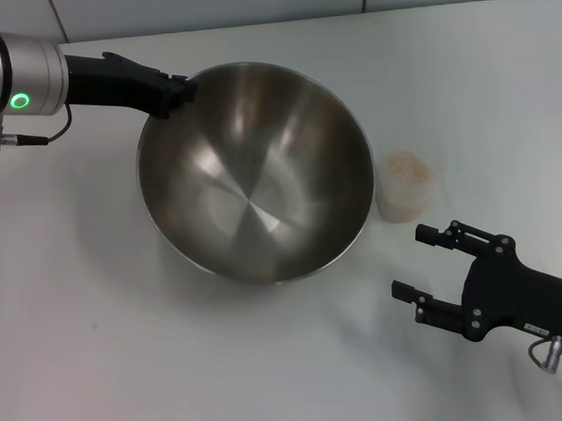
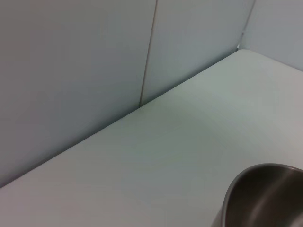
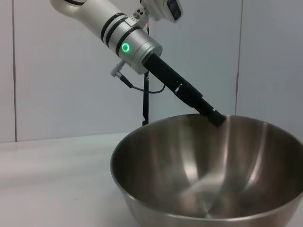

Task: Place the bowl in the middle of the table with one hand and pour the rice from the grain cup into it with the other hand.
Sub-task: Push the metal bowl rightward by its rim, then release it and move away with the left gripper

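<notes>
head view: my left gripper [image 1: 179, 89] sits in the upper left of the frame, jaws clamped on the far rim of the bowl [image 1: 255, 169]. the bowl fills the centre of the frame on the table [image 1: 100, 352] and looks tilted. it is empty. the grain cup [image 1: 403, 183], full of rice [image 1: 404, 166], stands just right of the bowl, close to its rim. my right gripper [image 1: 423, 264] hovers at the lower right, jaws apart, holding nothing, near the cup but apart from it.

left wrist view: only a curve of the bowl's rim at the lower right, bare table and wall panels; my own jaws don't show here.

right wrist view: the bowl fills the lower frame, my left gripper [image 3: 215, 117] biting its far rim.

risks, as i judge them: letting go while the bowl is tilted could make it rock into the cup and spill rice; a loose grip on the cup could tip it.
</notes>
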### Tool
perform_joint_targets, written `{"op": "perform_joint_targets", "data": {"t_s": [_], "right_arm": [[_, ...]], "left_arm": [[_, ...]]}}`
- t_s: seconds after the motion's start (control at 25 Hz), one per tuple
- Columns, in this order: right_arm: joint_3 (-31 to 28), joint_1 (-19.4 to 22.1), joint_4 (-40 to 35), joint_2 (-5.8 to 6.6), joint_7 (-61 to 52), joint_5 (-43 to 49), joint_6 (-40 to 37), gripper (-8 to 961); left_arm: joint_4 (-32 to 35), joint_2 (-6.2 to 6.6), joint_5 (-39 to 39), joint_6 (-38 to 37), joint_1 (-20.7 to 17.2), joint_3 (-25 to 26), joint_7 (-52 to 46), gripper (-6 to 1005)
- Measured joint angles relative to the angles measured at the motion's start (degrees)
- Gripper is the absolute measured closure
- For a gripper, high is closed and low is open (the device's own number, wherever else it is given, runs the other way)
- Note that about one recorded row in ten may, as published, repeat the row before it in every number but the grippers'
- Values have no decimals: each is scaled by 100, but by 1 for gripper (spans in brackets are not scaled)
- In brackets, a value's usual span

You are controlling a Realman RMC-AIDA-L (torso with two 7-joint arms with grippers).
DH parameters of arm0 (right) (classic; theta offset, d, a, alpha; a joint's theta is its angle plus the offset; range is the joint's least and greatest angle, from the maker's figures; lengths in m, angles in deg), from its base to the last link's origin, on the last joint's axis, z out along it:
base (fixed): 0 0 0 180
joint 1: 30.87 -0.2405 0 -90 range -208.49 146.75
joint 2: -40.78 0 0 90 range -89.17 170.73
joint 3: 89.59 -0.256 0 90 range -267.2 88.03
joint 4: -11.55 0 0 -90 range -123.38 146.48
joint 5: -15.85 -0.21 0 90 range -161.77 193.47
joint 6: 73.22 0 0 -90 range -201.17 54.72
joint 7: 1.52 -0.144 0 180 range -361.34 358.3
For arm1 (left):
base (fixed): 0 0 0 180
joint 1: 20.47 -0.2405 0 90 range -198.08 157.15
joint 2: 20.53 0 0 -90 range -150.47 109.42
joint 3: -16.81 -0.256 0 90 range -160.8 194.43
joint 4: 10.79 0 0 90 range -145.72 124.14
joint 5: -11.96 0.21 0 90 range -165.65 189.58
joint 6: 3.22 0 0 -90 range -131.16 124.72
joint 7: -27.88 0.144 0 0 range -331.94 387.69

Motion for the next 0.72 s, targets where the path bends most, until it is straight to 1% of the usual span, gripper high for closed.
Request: {"op": "perform_joint_targets", "data": {"t_s": [0.4, 0.48, 0.72], "right_arm": [[0, 7, 5, 0, 0, 2, -5, 230], [0, 9, 5, 0, 0, 2, -5, 230], [0, 11, 5, 0, 0, 2, -6, 230]], "left_arm": [[0, -1, 5, 7, 4, -65, 3, 959], [1, -1, 4, 151, -10, -66, -55, 961], [-53, 0, -29, 271, -28, -37, -100, 917]]}}
